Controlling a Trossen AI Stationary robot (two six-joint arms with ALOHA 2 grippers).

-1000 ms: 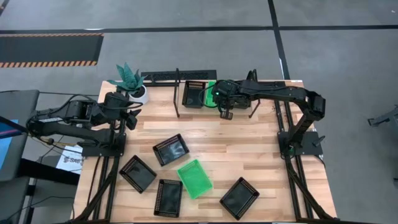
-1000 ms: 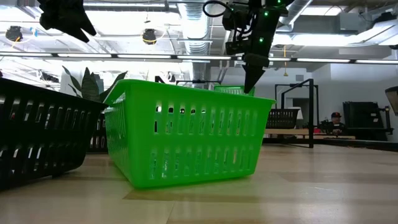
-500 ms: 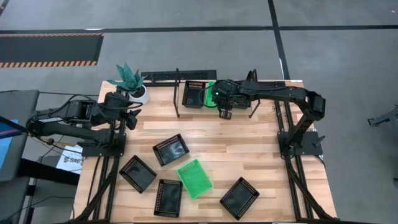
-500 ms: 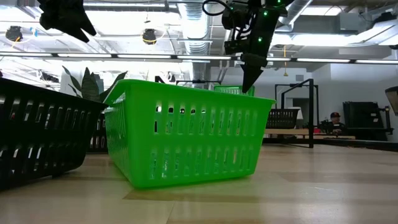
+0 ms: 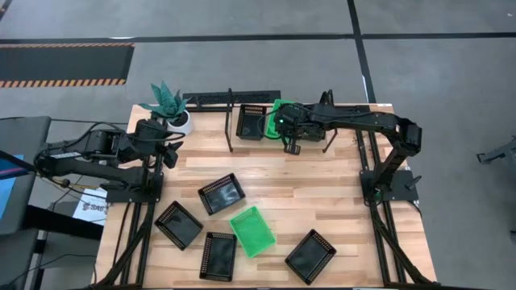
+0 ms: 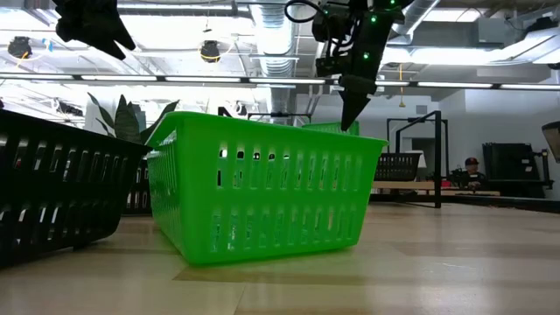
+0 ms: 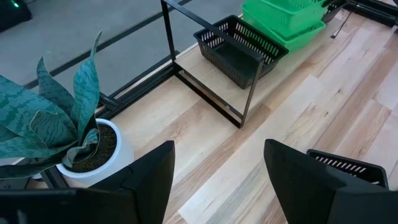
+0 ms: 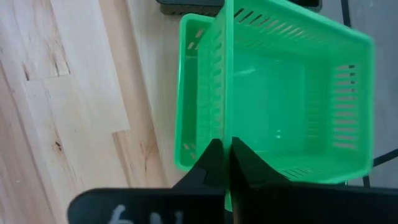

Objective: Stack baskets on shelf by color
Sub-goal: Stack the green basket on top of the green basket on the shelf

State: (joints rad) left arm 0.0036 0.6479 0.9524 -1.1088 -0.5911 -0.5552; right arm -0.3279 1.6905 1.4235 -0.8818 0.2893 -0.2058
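Observation:
My right gripper (image 5: 291, 143) (image 8: 227, 163) is shut on a bright green basket (image 5: 276, 118) (image 8: 292, 93) at the black rod shelf (image 5: 230, 121) (image 7: 208, 94). This basket sits tilted over a second green basket (image 8: 193, 93) (image 7: 292, 32) on the shelf. A black basket (image 5: 252, 122) (image 7: 239, 46) stands beside them. In the low view, my right gripper (image 6: 353, 98) hangs above the far shelf. My left gripper (image 5: 167, 151) (image 7: 217, 177) is open and waits near the plant, touching nothing. A loose green basket (image 5: 252, 230) (image 6: 262, 188) rests on the table. My right gripper pinches the upper green basket's near wall (image 8: 224, 127), one finger (image 8: 211, 163) outside it and one finger (image 8: 245, 167) inside. The fingers come from above, slanting down toward the left. The basket is tilted over the lower green basket; whether the two touch, I cannot tell.
Several black baskets lie loose on the table's near half (image 5: 221, 193) (image 5: 178, 224) (image 5: 218, 255) (image 5: 310, 256). A teal plant in a white pot (image 5: 171, 109) (image 7: 81, 143) stands at the far left corner. Bare wood lies between shelf and loose baskets (image 5: 322, 185).
The held green basket has shifted a little toward the table's far edge over the shelf. My right gripper has closed on it.

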